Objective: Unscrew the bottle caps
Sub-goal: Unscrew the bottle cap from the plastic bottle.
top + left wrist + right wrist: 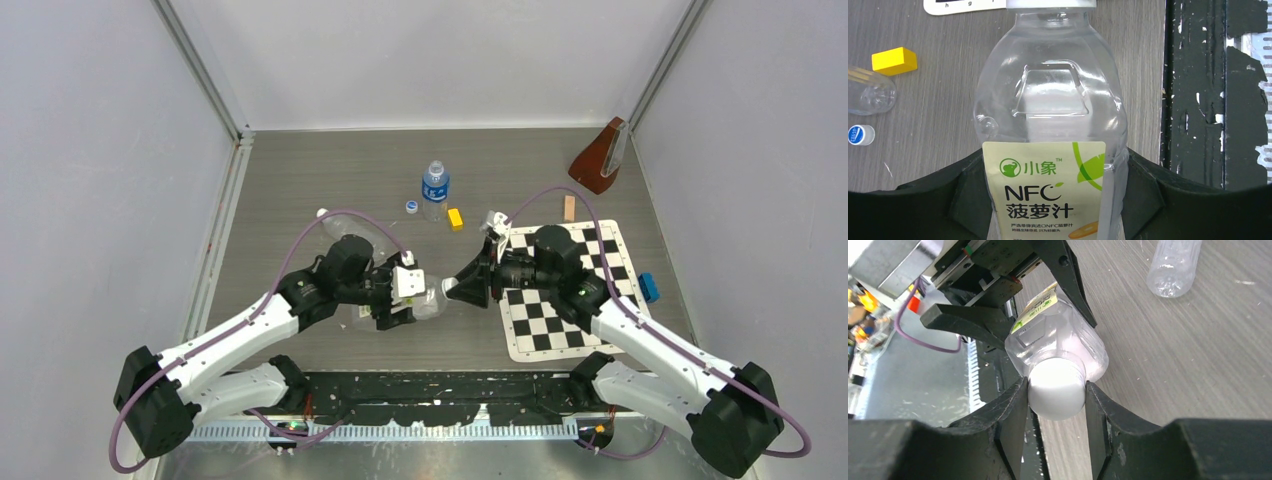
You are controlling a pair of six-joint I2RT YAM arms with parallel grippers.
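My left gripper is shut on the wide juice bottle, clear with a white-yellow label, and holds it lying sideways over the table. In the left wrist view the jaws clamp the labelled body. My right gripper is shut on that bottle's white cap, one finger pressed on each side. The small blue-labelled bottle stands upright at the back. A loose bluish-white cap lies left of it and also shows in the left wrist view. The slim unlabelled bottle lies on its side.
A yellow block lies right of the blue-labelled bottle. A chessboard mat lies under the right arm, with a blue block at its right edge. A small wooden block and a brown wedge-shaped object sit at the back right.
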